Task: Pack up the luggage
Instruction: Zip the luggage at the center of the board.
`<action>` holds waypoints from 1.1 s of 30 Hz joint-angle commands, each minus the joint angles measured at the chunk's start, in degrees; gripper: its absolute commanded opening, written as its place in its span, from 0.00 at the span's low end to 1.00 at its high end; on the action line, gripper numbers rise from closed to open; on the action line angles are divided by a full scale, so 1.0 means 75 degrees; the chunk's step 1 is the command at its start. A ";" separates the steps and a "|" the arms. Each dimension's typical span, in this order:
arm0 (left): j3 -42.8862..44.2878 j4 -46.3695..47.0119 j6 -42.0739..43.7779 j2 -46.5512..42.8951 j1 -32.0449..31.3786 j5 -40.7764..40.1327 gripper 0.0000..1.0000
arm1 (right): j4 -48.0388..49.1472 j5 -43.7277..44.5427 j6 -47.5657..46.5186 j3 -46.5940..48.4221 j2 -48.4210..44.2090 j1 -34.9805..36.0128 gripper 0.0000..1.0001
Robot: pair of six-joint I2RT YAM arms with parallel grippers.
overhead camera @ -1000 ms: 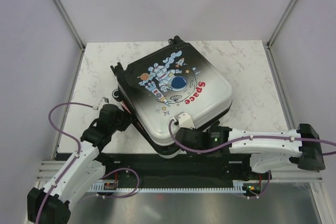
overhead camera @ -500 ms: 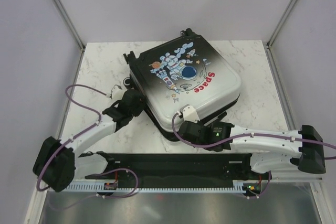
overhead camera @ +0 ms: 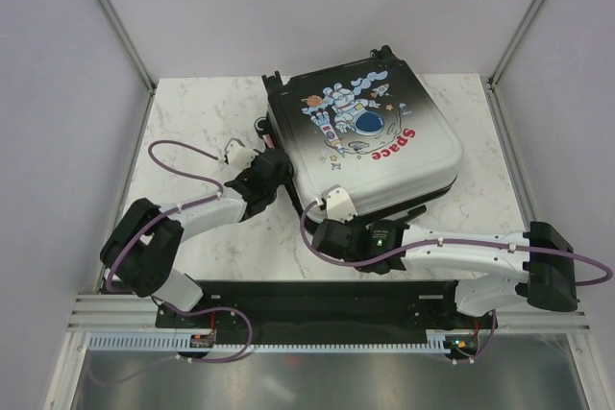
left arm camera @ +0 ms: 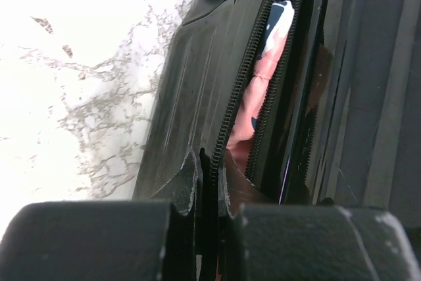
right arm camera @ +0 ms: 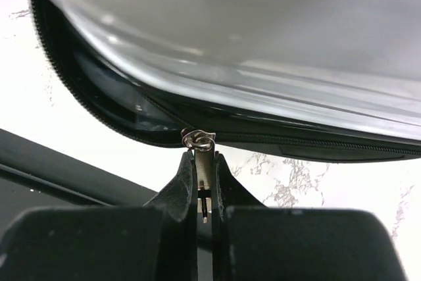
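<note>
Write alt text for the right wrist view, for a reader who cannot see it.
The right gripper pinches the metal zipper pull at the edge of the suitcase, whose glossy shell fills the top of the picture. Left of the pull the zipper gapes open; the white marble table shows below.

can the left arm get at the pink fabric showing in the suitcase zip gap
Probably yes: the left gripper is shut on the zipper edge of the luggage, and the pink fabric lies just past its fingertips, nothing between. It would need to let go first.
</note>
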 commanded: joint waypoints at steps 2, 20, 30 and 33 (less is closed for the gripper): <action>0.0282 0.1396 -0.1708 0.0555 -0.0200 -0.0507 0.02 | 0.1005 0.0374 -0.0087 0.1139 0.0131 0.0867 0.00; -0.1064 0.3597 -0.0994 0.0250 -0.0271 0.0170 0.02 | 0.2717 -0.1181 -0.1071 0.1373 0.0599 0.1443 0.00; -0.2049 0.4957 -0.0442 -0.0171 -0.0318 0.0383 0.02 | 0.3139 -0.0413 -0.0861 0.1679 0.0858 0.1607 0.00; -0.2143 0.4947 -0.0489 -0.0265 -0.0399 0.0301 0.02 | 0.3150 -0.0096 -0.0802 0.1796 0.0905 0.1607 0.00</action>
